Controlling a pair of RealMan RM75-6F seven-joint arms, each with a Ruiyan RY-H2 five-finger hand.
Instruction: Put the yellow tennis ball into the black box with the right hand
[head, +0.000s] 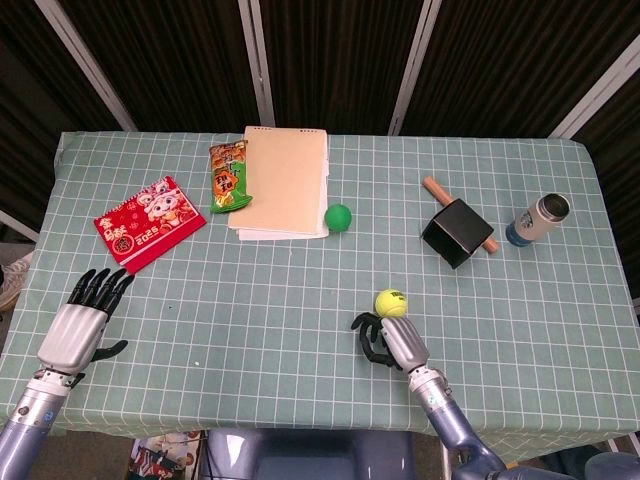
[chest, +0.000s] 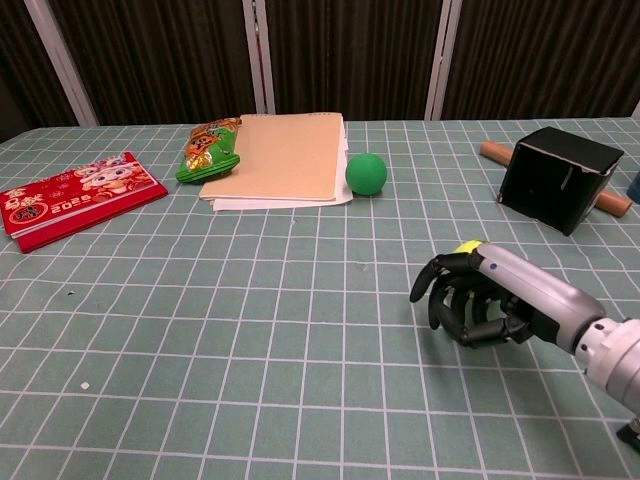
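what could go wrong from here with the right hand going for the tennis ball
1. The right hand is already pushing against the yellow tennis ball with its fingers curled and nothing in them; pushing forward like that could send the ball rolling across the flat table.
2. In the chest view the hand hides nearly all of the ball, so judging the grasp from there is hard.
3. The black box lies tilted against a wooden rod; a careless drop could miss its opening.
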